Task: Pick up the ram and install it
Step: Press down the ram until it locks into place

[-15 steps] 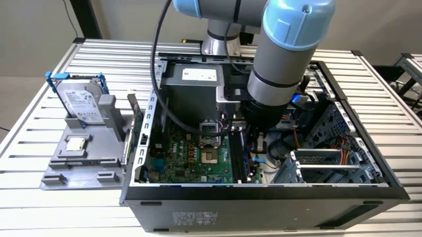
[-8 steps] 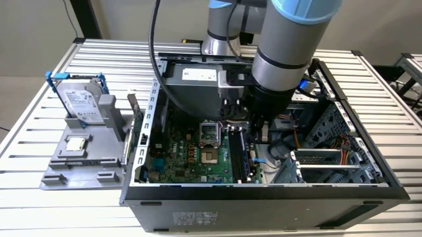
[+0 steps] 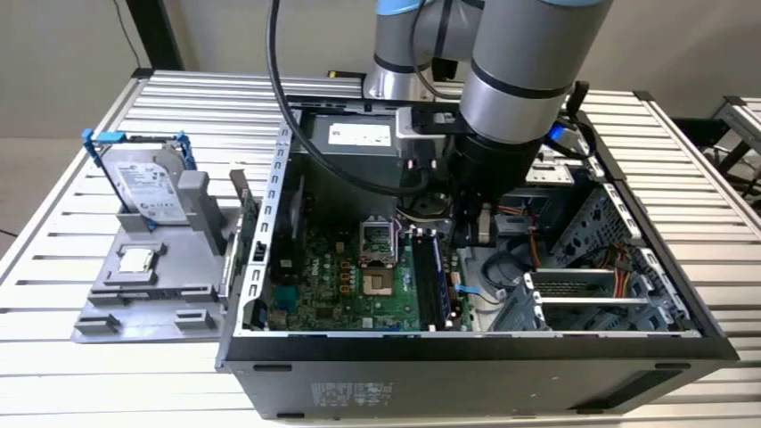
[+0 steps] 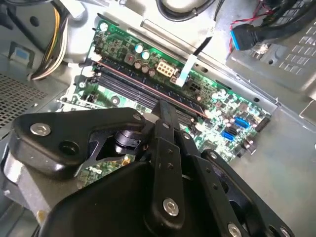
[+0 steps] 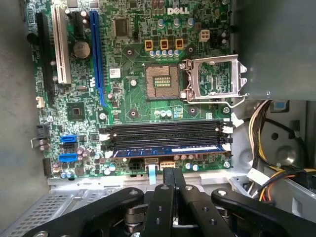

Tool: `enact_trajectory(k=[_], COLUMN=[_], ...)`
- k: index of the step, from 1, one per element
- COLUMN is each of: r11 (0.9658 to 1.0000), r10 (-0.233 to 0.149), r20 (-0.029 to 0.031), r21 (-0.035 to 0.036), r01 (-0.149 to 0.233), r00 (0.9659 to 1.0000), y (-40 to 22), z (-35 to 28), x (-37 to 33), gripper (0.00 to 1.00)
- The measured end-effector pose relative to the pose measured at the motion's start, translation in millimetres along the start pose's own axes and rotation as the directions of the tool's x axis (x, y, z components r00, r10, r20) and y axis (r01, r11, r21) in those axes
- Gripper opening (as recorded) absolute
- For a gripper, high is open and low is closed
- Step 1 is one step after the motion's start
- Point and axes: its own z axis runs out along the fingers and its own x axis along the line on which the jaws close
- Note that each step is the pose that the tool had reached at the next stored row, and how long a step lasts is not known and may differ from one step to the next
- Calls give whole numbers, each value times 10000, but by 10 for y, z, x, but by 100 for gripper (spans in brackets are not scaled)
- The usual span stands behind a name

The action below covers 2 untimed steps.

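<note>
Ram (image 5: 168, 150) sits in a motherboard (image 5: 133, 94) slot, jaws pressed together above

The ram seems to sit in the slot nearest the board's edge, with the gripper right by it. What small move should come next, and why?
Probably a short, straight push down on the ram. In the first wrist view it lies along its slot, and the gripper, fingers together, sits near its middle. Whether it is fully seated cannot be told.
</note>
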Motion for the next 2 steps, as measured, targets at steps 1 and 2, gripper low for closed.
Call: enact_trajectory(k=[1, 2], r11=[10000, 10000], r10=[0, 0], r20=[1, 1], r21=[0, 0], r01=[0, 0], r00=[10000, 10000], y=[1, 1], z=[-1, -3], x=[0, 0], gripper=[0, 0])
